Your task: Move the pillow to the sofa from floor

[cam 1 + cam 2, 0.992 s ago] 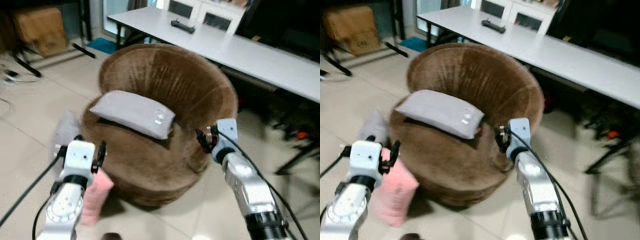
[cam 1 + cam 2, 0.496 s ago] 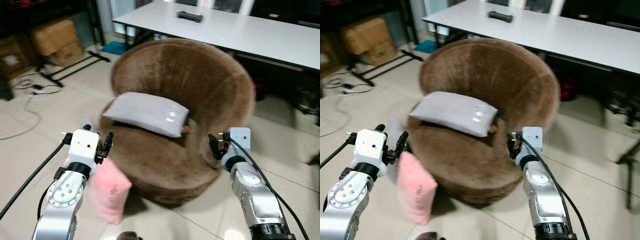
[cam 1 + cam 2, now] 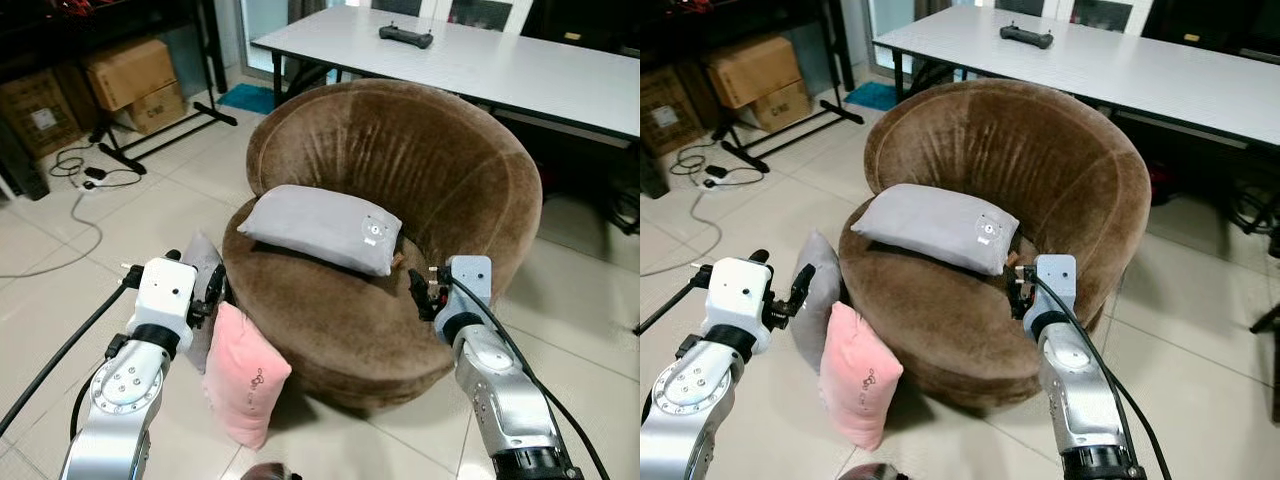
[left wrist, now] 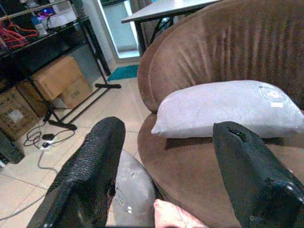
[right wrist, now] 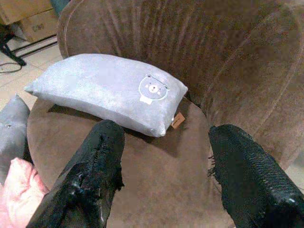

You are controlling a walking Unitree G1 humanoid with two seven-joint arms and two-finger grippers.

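A round brown sofa [image 3: 400,170] holds one grey pillow [image 3: 322,227] across its seat. A pink pillow [image 3: 244,375] and a second grey pillow [image 3: 203,300] lean on the floor against the sofa's front left edge, awaiting lifting. The left gripper [image 3: 216,289], fingers spread and empty, hovers beside them. The right gripper [image 3: 420,294], also spread, hangs at the seat's right edge. Behind stand a white table [image 3: 520,70], cardboard boxes [image 3: 130,75] and floor cables [image 3: 70,180].

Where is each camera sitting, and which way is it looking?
Head eyes: on the head, looking down at the brown sofa; both arms show, left tool and right tool.
Left wrist: looks along its open fingers at the grey pillow.
Right wrist: looks along its open fingers there too.
All share the sofa and that pillow.
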